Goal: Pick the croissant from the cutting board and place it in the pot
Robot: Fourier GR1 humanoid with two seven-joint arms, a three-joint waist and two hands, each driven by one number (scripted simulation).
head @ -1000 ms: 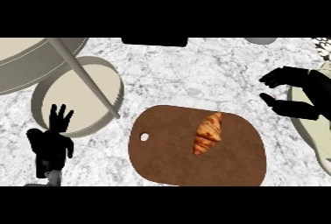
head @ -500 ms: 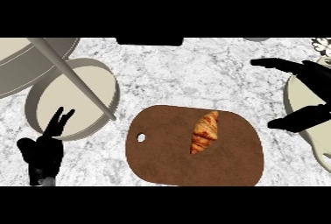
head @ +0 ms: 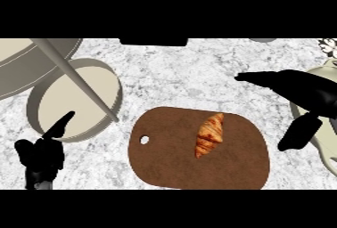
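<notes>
A golden croissant (head: 210, 135) lies upright near the middle of the brown cutting board (head: 171, 164). A tray of a tiered stand, cream inside with a long grey rod crossing it, stands to the board's upper left. My right hand (head: 304, 91) hangs open to the right of the board, fingers pointing left and thumb hanging down, apart from the croissant. At the lower left my left hand (head: 43, 153) rests open beside the tray, fingers pointing up.
A larger cream tray (head: 23, 64) fills the top left corner. The pale pot stands under my right hand at the right edge. Marble counter (head: 178, 75) spreads behind the board.
My right hand has stretched its fingers out to the left and spread wider. The left hand has sunk lower and tilted to the right. The croissant stays put.
</notes>
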